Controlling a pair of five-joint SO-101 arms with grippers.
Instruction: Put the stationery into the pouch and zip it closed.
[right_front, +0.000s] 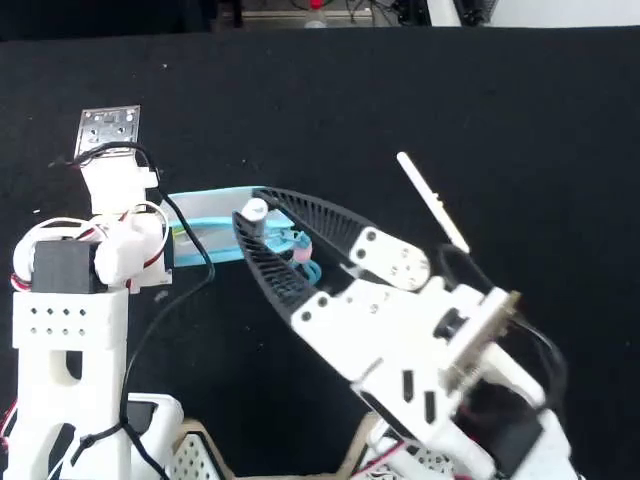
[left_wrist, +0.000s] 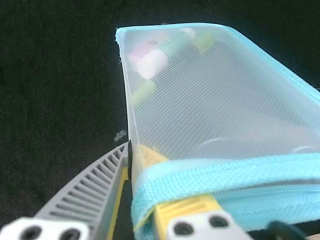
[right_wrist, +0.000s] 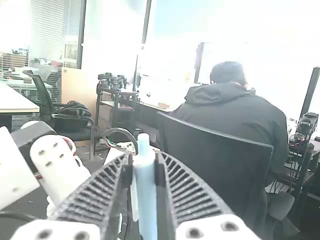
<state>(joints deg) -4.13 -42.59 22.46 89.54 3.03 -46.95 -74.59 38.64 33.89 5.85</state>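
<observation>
Fingers (right_wrist: 192, 195) of the right gripper (right_wrist: 143, 161) were closed on a pale blue pen (right_wrist: 145, 210), which ran lengthwise between them and poked out past the tips. From above we saw those tips over the right part of the pouch (left_wrist: 215, 110), near the table's middle. The left gripper (left_wrist: 131, 160) was clamped on the pouch's left corner, one grey and one yellow finger pinching the mesh just beside the teal zipper band (left_wrist: 225, 175).

Our worry was the entry. We judged that the pen could snag on the zipper band or slide along the outside of the mesh if it met the opening at a slant. With the pouch pinned at one corner only, a push from the pen might swing or crumple it instead of going in. Pieces already inside, among them a white cylinder (left_wrist: 151, 62) at the far end, could block a long item.

A black cable (right_front: 192, 240) from the left arm crossed the pouch's left end and might catch the zipper's travel. A white stick (right_front: 432, 202) lay on the black table (right_front: 520, 100), well apart to the right.
</observation>
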